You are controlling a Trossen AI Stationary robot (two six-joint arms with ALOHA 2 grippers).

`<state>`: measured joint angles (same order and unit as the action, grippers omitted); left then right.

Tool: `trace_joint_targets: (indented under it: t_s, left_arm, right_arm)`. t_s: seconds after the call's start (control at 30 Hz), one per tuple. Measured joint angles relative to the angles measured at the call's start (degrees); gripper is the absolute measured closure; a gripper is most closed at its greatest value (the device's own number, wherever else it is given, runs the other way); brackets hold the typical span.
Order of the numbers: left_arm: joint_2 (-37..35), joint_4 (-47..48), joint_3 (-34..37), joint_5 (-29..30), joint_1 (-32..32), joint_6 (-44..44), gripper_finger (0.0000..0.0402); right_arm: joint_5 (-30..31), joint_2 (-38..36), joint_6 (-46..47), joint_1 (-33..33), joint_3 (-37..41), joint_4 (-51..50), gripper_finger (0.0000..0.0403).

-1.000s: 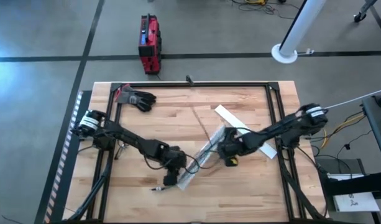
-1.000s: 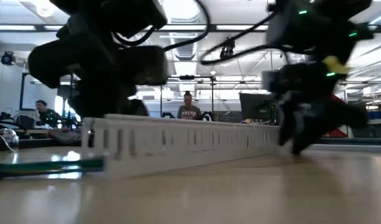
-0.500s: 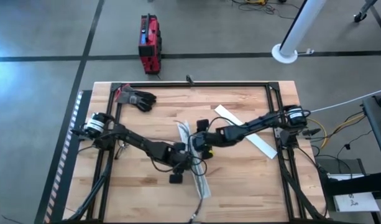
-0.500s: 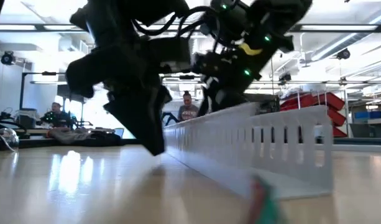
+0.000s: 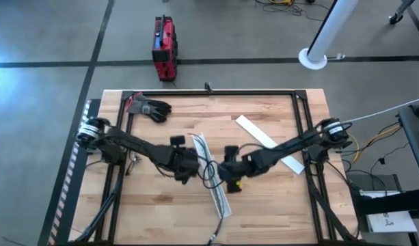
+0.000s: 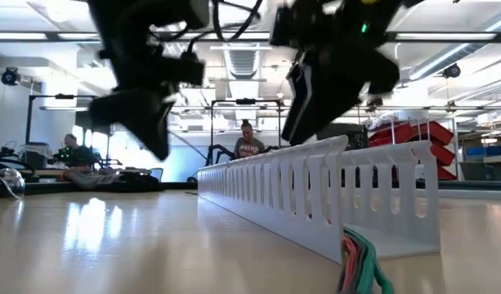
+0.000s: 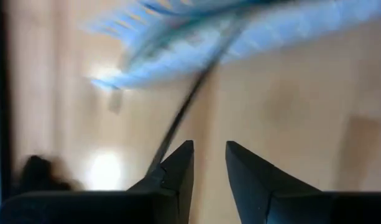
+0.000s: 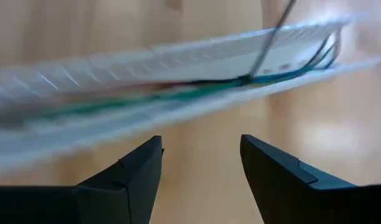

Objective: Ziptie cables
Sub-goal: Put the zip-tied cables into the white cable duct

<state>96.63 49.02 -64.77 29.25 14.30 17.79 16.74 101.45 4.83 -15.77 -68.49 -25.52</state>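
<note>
Beside the channel [image 5: 210, 174], left pincer [image 7: 209, 163] narrowly parted; right pincer [image 8: 201, 163] wider, both empty.

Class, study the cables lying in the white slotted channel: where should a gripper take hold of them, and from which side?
Probably grip the cables where they spill from the channel's open near end, coming from above: the slotted walls fence them in elsewhere.

On the counter [image 5: 154, 212], the slotted channel [image 5: 210, 174] runs from centre toward six o'clock, cables [image 5: 208, 166] lying in it. The lid [image 5: 267, 141] lies toward two o'clock, a glove [image 5: 150, 108] at ten o'clock.
</note>
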Motion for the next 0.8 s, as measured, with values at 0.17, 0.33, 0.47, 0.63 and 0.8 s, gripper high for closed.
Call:
trace_joint_targets:
  t_s: [0.17,0.33,0.47,0.63,0.8]
  left_arm:
    - [-6.37,-3.02,-0.09,0.28,-4.32,-3.76,0.0306]
    - [-10.24,-3.64,-0.09,0.24,-7.54,-6.78,0.0293]
    - [-11.12,-3.6,-0.07,0.27,-8.95,-7.89,0.0286]
    - [-11.4,-2.91,-0.04,0.27,-9.22,-9.87,0.0287]
    - [-13.18,3.0,-0.12,0.36,-9.27,-9.05,0.0296]
  right_arm:
    - [-0.05,1.51,26.97,-3.64,0.23,1.41,0.0199]
    - [-0.64,2.34,33.25,-4.45,-0.04,1.69,0.0199]
    - [-0.36,3.52,37.32,-4.22,-0.24,2.38,0.0199]
    - [-3.68,6.79,40.73,-4.18,-0.25,5.89,0.0199]
    - [-5.29,10.53,40.32,-3.6,-1.79,6.21,0.02]
